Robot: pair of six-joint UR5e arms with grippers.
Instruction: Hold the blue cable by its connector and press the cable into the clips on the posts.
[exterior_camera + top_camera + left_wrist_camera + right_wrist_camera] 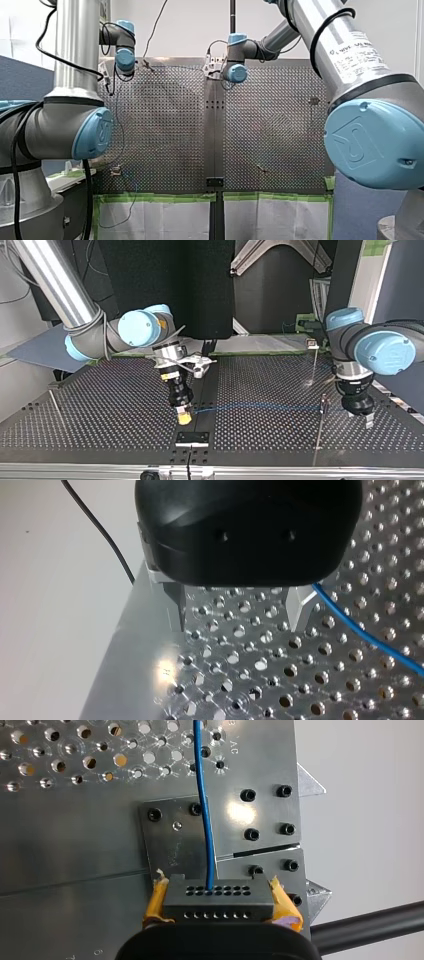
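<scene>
In the right wrist view my right gripper (216, 885) is shut on a dark block connector (220, 904), gripped between its yellow pads (156, 896). The blue cable (204, 795) leaves the connector and runs ahead over the perforated plate. In the top view my right gripper (183, 418) hangs low over the table's middle seam. From there the blue cable (260, 405) stretches to a thin post (323, 407) at the view's right. Just beyond that post stands my left gripper (366, 419). In the left wrist view my left gripper (237, 625) is open and empty, the blue cable (360, 625) passing beside one finger.
Two more thin posts stand on the perforated table: one (56, 407) at the top view's left, one (315, 362) farther back at its right. A bolted bracket (192, 438) sits on the centre seam below my right gripper. Green tape (160, 196) lines the table's near edge in the front view.
</scene>
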